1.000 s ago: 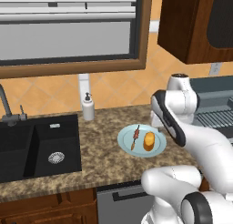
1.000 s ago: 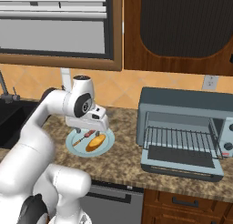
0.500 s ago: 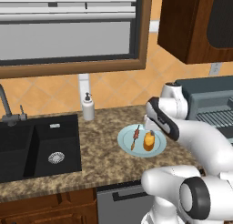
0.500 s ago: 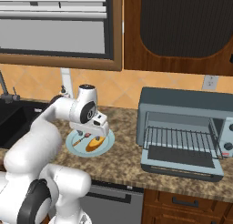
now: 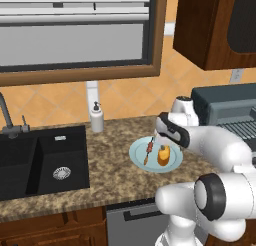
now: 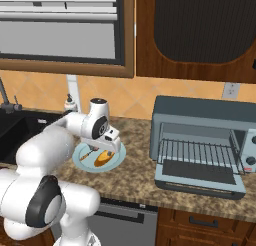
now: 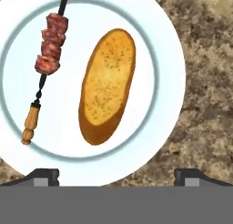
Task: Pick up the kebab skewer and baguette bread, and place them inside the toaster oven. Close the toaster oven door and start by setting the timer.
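The claw (image 7: 116, 176) is open wide and holds nothing, hanging right over a white plate (image 7: 169, 68) on the speckled counter (image 5: 115, 175). On the plate lie the baguette bread (image 7: 107, 92) and the kebab skewer (image 7: 47, 63), side by side and not touching. The toaster oven (image 6: 202, 140) sits well apart on the counter with the toaster oven door (image 6: 200, 174) down.

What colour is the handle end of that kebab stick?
The kebab skewer has a light orange-brown, wood-like handle on a dark stick, clearest in the hand view.
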You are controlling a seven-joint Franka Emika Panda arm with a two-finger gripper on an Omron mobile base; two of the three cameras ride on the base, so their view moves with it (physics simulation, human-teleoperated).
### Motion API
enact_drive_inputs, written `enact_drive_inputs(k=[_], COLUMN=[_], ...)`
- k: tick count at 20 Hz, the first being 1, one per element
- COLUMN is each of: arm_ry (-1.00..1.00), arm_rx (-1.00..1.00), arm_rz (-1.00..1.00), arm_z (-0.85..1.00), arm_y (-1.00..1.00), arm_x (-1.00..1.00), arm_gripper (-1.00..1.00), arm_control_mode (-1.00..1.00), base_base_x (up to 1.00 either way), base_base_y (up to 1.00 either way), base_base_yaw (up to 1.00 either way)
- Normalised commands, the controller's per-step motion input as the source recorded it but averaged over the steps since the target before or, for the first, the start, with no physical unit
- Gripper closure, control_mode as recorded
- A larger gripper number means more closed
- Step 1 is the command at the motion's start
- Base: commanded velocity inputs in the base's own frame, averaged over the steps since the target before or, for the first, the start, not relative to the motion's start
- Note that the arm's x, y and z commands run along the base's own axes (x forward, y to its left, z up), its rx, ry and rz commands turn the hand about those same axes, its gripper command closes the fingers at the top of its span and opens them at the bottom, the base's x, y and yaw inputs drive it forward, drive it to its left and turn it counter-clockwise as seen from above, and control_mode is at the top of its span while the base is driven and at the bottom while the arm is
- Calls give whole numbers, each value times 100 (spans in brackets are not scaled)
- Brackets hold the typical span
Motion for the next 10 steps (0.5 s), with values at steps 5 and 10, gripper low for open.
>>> enact_drive_inputs(k=[5,10], arm_ry=[0,0], arm_rx=[0,0], arm_rz=[-1,-1], arm_z=[-43,-39], arm_y=[0,0], arm_x=[47,37], arm_gripper=[-100,-100], arm_control_mode=[-100,-100], base_base_x=[0,0], base_base_y=[0,0], base_base_yaw=[0,0])
